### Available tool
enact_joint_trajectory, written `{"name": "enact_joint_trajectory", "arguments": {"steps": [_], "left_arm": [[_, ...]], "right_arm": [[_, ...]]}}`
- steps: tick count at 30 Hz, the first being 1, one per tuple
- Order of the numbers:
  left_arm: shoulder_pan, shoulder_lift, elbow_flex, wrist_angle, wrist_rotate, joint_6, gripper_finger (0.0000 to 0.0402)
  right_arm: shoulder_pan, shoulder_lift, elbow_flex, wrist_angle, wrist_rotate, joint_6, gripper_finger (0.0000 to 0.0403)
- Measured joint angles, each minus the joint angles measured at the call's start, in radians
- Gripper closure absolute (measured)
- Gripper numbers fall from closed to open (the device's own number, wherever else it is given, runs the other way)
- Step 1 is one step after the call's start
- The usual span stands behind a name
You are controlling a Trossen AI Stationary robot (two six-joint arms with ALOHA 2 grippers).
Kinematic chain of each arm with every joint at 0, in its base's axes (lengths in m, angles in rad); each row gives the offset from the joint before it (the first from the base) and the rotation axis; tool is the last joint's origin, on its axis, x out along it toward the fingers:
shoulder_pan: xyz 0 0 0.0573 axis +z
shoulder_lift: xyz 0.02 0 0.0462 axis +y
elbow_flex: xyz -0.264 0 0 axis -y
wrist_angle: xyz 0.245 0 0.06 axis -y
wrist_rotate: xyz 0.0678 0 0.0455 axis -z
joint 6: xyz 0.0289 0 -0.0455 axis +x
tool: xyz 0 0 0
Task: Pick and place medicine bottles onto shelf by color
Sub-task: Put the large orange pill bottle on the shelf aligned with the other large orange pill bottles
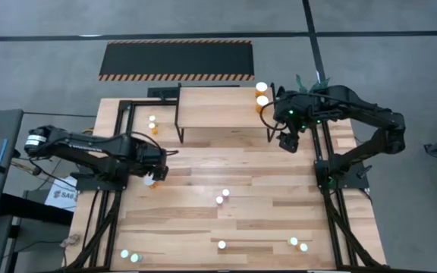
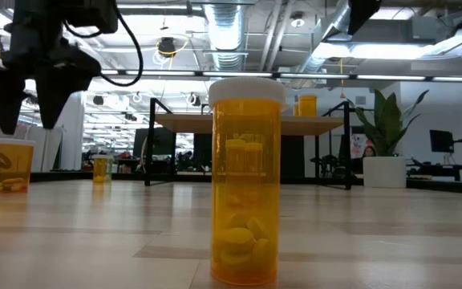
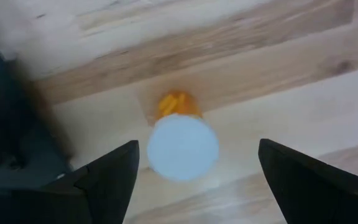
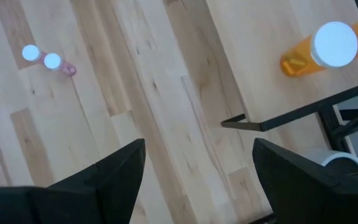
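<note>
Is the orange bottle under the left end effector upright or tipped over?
Upright. The orange bottle shows its white cap facing up between the left end effector's open fingers, standing on the wooden table.

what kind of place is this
Probably a robotics lab in an open-plan office: two dark robot arms work at a light wooden plank table, and the low view shows exposed silver ceiling ducts and a desk with a black monitor behind.

Orange bottles, pale wood, black metal

White-capped orange bottle (image 2: 245, 183) holds yellow pills; the shelf (image 1: 220, 108) has a light wood top on black legs (the mat (image 1: 177, 60) behind is black, edged in orange-and-black stripes); plank table (image 1: 279, 212) pale.
</note>
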Motion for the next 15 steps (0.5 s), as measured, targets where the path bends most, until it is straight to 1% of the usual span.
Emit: {"name": "enact_joint_trajectory", "arguments": {"steps": [5, 8, 15], "left_arm": [[-0.018, 0.000, -0.010, -0.007, -0.048, -0.004, 0.0086], [-0.033, 0.001, -0.010, 0.002, -0.055, -0.004, 0.0086], [-0.081, 0.078, -0.011, -0.007, -0.062, 0.069, 0.0086]], "right_arm": [[-0.004, 0.003, 0.000, -0.003, -0.002, -0.001, 0.0085], [-0.004, 0.003, 0.000, -0.008, -0.007, 0.000, 0.0085], [-0.004, 0.003, 0.000, -0.006, -0.007, 0.009, 0.0085]]}}
